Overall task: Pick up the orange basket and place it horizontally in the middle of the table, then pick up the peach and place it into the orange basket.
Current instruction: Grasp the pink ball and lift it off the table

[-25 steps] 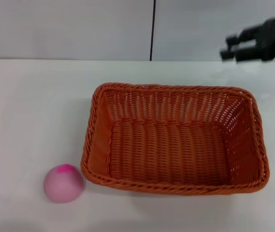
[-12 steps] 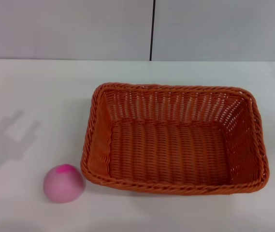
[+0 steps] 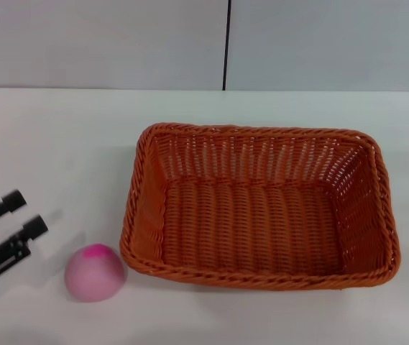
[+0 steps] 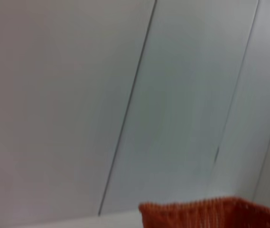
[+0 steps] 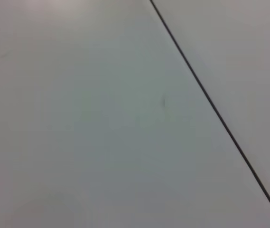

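Peach (image 3: 94, 272) sits on the surface (image 3: 60, 144), touching the orange basket (image 3: 262, 208). Left pincer (image 3: 19, 214) is empty, spread wide, beside it. You risk nudging the fruit rolling; right pincer unseen.

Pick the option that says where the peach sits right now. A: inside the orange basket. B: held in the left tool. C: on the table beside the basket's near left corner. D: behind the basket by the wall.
C: the peach rests on the table just outside the orange basket, with the open left tool apart from it.
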You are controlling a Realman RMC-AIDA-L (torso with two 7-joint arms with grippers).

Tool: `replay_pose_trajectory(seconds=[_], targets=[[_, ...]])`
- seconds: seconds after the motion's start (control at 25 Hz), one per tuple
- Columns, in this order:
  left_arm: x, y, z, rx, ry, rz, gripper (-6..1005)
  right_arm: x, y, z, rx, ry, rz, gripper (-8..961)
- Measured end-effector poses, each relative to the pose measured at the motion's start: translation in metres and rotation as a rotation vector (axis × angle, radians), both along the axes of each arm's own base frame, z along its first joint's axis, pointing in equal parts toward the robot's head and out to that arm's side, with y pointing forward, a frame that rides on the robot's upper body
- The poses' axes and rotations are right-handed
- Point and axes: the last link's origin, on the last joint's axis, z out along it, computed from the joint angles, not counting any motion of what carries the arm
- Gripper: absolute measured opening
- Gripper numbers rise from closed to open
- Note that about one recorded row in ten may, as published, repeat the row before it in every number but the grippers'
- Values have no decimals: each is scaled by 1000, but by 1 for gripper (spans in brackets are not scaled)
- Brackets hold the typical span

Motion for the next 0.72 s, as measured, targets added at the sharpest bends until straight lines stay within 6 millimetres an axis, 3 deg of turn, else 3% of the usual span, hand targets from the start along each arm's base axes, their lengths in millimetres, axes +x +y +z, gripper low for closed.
replay_pose_trajectory(seconds=[0.36,0.72], targets=[[-7,-6,-10,-48,45,37,614,0,0,-2,0,9,0,478],[-9,-10,-41,-171,113,58,568,-2,4,-4,-2,17,6,478]])
